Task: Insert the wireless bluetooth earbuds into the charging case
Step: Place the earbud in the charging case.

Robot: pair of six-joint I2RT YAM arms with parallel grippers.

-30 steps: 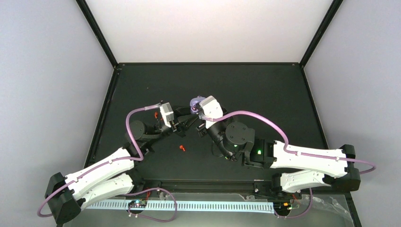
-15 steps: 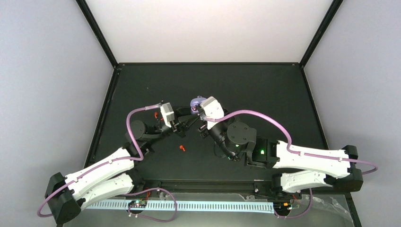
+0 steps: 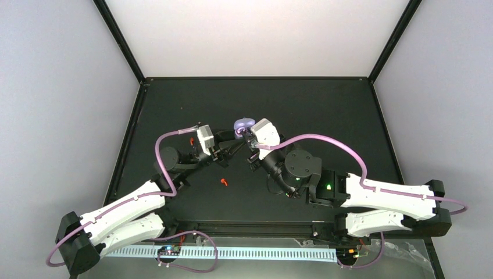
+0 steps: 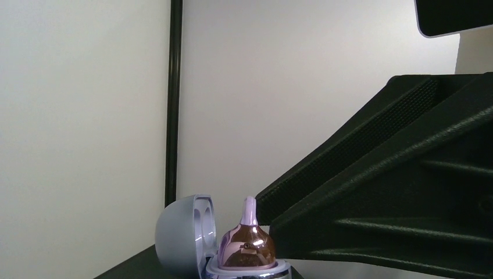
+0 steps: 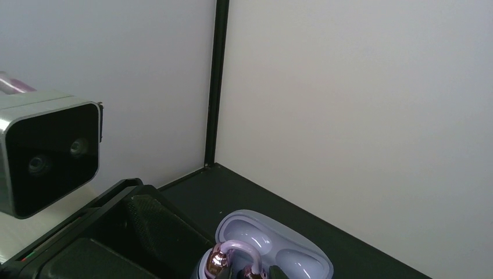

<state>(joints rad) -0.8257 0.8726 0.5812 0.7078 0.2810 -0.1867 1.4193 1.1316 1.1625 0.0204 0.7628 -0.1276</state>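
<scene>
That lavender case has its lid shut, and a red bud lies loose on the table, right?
Not shut: the lid of the case stands open, as both wrist views show. A red bud does lie loose on the table.

A robotics lab cell; white panels (image 3: pixel 256 35) close the upper frame, black struts (image 3: pixel 119 39) edging them; a black table (image 3: pixel 325 110) at centre, two cabled arms (image 3: pixel 125 209) along the bottom.
</scene>
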